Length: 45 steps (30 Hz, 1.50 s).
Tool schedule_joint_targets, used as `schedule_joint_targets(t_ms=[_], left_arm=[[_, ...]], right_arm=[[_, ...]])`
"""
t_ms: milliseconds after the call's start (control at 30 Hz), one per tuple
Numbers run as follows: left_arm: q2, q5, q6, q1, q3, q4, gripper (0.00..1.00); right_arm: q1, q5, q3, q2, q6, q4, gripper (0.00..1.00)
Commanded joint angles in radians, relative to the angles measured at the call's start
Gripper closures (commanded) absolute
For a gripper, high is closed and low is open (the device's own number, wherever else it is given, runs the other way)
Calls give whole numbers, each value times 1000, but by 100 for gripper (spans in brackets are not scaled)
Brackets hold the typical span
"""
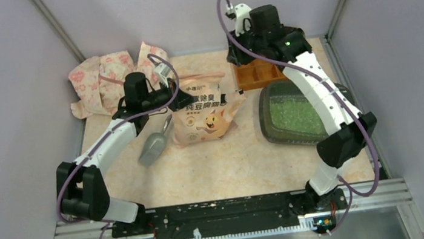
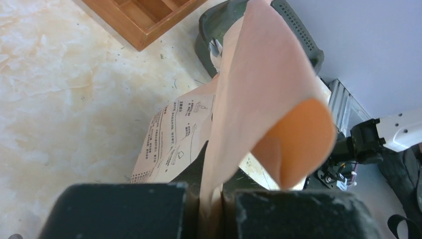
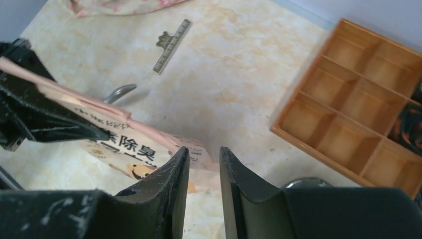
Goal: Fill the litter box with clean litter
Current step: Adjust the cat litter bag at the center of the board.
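Lilac walls close in a marbled beige tabletop, and from the overhead view you see the litter box sitting on the right side, just in front of the orange organiser. A layer of clean litter already covers its floor. A pink bag stands upright in the middle of the surface, with a grey scoop just to its left and a floral cloth bunched in the far left corner. Your left tool sits at the bag's top edge, and your right tool hangs near the organiser's left end, apart from the bag. In the left wrist view, the left tool is clamped on the bag's paper edge, which rises and curls over in front of the lens. The dark rim of the litter box shows behind it. In the right wrist view, the right tool has its jaws parted by a narrow gap with nothing between them, and the bag's corner lies just beyond the left finger. A slim metal clip rests loose on the tabletop farther off. As for progress, you have some granules in the box, but the bag is down on the surface rather than tipped over the tray. You probably have lifting and pouring ahead, though the pictures do not show how much is in the bag or how deep the layer is.
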State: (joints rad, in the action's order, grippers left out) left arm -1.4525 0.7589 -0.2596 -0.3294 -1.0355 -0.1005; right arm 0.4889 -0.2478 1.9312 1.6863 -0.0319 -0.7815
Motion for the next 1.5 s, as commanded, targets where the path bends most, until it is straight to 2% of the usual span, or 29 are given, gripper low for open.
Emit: schedule_joint_targets(t_ms=[0,67,167,333,433,667,933,1167,1333,1467], left_arm=[[55,94,-4,1,20,-128,100],[68,113,-16,2,35,-168,100],[81,140,-18,1,38,-183,100],[94,188,-26,1,29,-192,100],[100,221,-48,2,26,-221,100],[74,303,-79,2,-21,-237,100],[70,357,-95,1,-43,-252,100],[60,439,-118,2,-96,-240,100],[66,490,-141,3,-145,-236,100],[61,530,-154,3,-196,-218,100]], right_arm=[[-13,55,0,-48,64,-62,77],[-25,68,-30,-37,63,-78,83],[-58,-51,-120,-46,51,-29,85],[-120,-392,-260,-65,37,99,77],[-129,-458,-370,-100,-9,200,73],[-137,-600,-581,-175,39,487,72],[-166,-729,-621,-218,59,576,71],[-260,-922,-695,-265,193,728,71],[-295,-947,-705,-292,201,709,71],[-309,-1015,-749,-320,267,816,72]])
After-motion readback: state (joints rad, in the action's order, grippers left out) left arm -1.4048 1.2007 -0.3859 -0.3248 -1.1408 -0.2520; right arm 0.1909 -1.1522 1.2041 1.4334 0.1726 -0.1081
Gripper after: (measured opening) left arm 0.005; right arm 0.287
